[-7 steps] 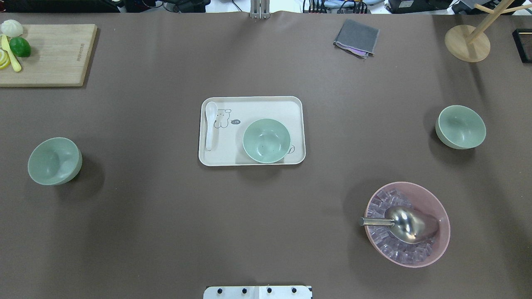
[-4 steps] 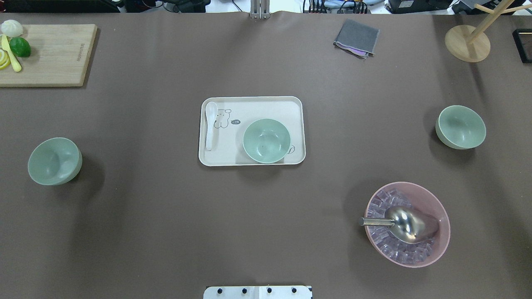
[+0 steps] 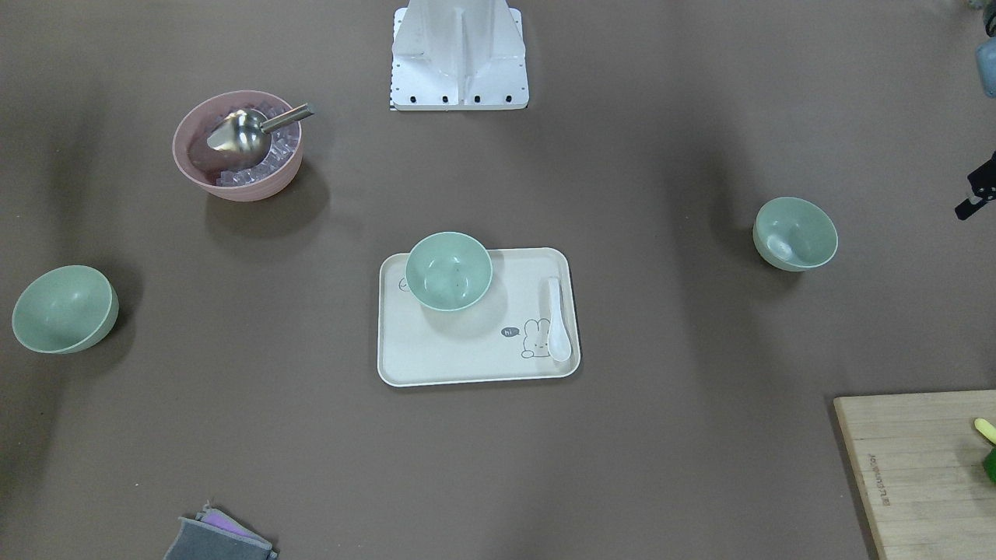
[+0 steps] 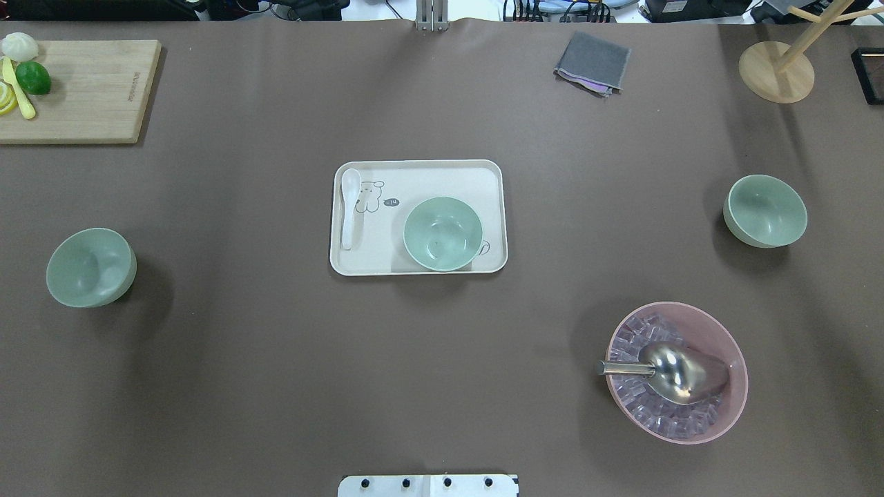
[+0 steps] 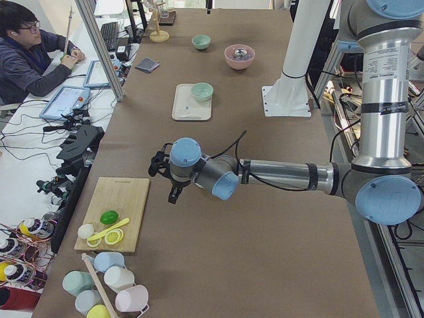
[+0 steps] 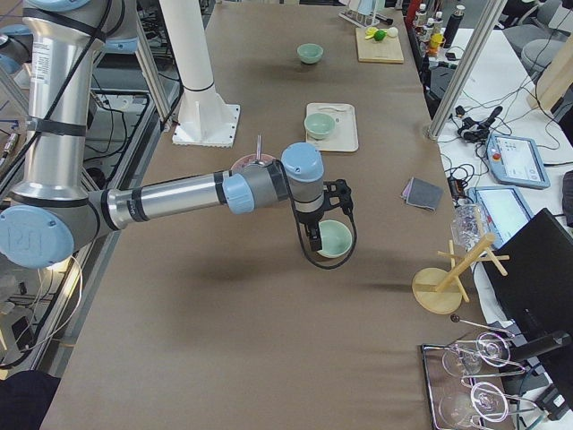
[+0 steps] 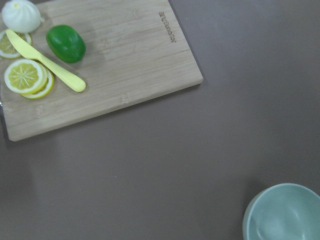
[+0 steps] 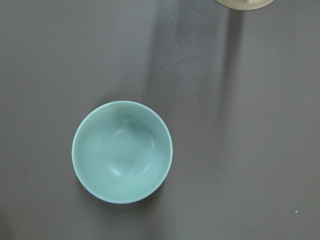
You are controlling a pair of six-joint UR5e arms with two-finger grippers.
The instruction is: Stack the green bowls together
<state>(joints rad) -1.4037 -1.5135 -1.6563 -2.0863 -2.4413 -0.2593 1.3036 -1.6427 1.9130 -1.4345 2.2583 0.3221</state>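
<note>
The three green bowls stand apart, none inside another. Seen from overhead, the middle green bowl (image 4: pixel 443 234) sits upright on the cream tray (image 4: pixel 428 181), toward the tray's 4 o'clock corner. A white spoon (image 4: pixel 349 207) lies along the tray's 9 o'clock edge. The left green bowl (image 4: pixel 90 268) stands on the brown table (image 4: pixel 276 379), well apart from the tray at its 9 o'clock, and the right green bowl (image 4: pixel 764 210) stands well apart at its 3 o'clock. A pink bowl (image 4: pixel 737 359) with ice cubes and a metal scoop (image 4: pixel 680 373) sits at the tray's 4 o'clock. The left gripper (image 5: pixel 173 193) hangs over the table with its fingers pointing down, near the wooden cutting board (image 5: pixel 122 212). Its wrist camera shows the left green bowl standing free at 5 o'clock and the board at 11 o'clock. The right gripper (image 6: pixel 315 242) hangs fingers-down over the right green bowl, which its wrist camera shows whole and untouched just at 8 o'clock of centre, with bare table all round. Both grippers show only from the table's ends, so it cannot be told how far either one's jaws are parted.
</note>
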